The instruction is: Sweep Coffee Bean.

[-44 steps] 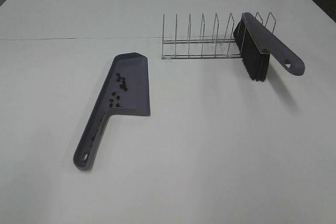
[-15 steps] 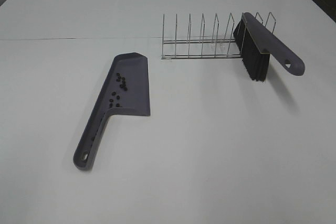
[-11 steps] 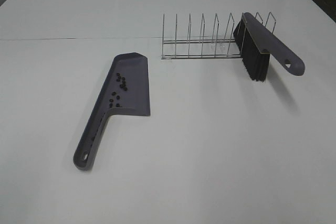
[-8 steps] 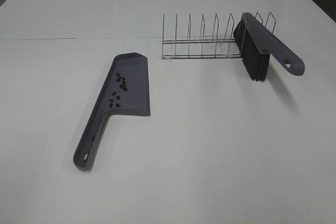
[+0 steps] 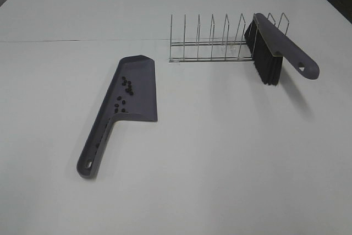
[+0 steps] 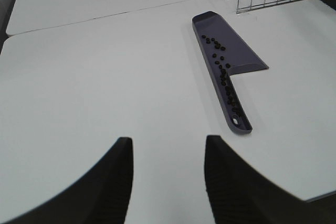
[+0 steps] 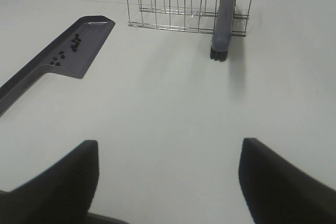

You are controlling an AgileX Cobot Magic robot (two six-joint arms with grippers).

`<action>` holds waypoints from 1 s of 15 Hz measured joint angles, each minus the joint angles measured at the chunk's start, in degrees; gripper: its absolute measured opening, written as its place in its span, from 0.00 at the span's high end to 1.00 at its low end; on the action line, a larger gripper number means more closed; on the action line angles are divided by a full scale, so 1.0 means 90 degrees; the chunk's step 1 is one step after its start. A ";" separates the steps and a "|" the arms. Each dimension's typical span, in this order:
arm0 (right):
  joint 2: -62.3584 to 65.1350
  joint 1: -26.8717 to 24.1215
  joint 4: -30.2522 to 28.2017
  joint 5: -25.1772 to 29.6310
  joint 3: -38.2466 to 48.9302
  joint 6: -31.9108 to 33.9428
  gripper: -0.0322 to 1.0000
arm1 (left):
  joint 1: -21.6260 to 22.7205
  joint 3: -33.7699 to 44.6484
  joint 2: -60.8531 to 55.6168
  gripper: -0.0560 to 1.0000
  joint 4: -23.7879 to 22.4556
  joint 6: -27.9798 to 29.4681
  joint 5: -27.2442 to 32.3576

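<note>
We see a wire rack on the white counter, far ahead of both grippers and nearer the right one.

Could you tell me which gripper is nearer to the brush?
Right. The right gripper faces the brush in the rack; the left gripper sits behind the dustpan, farther away.

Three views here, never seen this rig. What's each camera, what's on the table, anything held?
It is a two-armed robot. One camera sits high, off the arms; the other two ride on the wrists, so the dark shapes at their lower edges are the left gripper and right gripper, jaws apart, holding nothing. On the white table lies a grey dustpan with the coffee beans in its pan and along its handle. A brush rests in a wire rack.
</note>
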State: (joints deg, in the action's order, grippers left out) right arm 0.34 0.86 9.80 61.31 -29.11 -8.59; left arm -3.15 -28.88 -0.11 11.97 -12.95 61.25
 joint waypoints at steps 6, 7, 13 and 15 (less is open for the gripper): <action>0.0000 0.0000 0.0000 0.0000 0.0000 0.0000 0.36 | -0.0006 0.0000 0.0000 0.57 0.0000 0.0000 0.0000; 0.0000 -0.0051 0.0000 0.0000 0.0000 0.0000 0.36 | -0.0006 0.0000 0.0000 0.57 0.0000 0.0000 0.0000; 0.0000 -0.0420 0.0000 -0.0019 0.0000 0.0000 0.36 | -0.0006 0.0000 0.0000 0.57 0.0000 0.0000 0.0000; 0.0000 -0.0350 0.0006 -0.0019 0.0000 0.0000 0.36 | -0.0006 0.0000 0.0000 0.57 0.0000 0.0000 0.0000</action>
State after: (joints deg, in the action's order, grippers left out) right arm 0.34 -2.29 9.85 61.13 -29.11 -8.59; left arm -3.21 -28.88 -0.11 11.97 -12.95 61.25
